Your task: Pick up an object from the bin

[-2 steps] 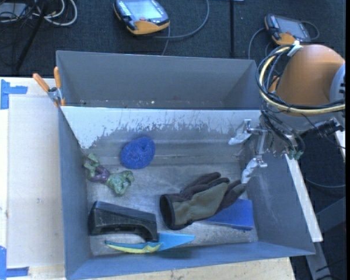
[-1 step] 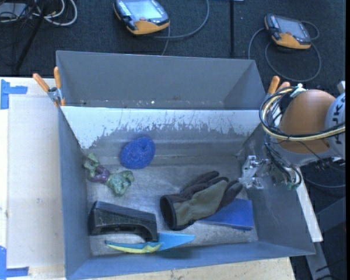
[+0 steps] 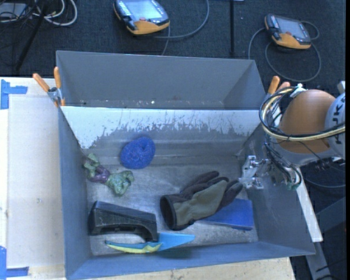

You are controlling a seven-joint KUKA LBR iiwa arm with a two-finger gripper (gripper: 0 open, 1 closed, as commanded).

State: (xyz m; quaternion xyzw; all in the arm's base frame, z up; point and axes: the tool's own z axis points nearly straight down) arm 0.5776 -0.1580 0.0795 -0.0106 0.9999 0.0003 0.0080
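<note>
A grey metal bin (image 3: pixel 157 86), with dark floor (image 3: pixel 93 34) beyond it. The jaws hang by its right wall, just beside the fingertips of the dark glove (image 3: pixel 198 202); their opening cannot be told.

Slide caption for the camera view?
Gripper near the right wall of the bin, beside a dark glove and blue wedge.
</note>
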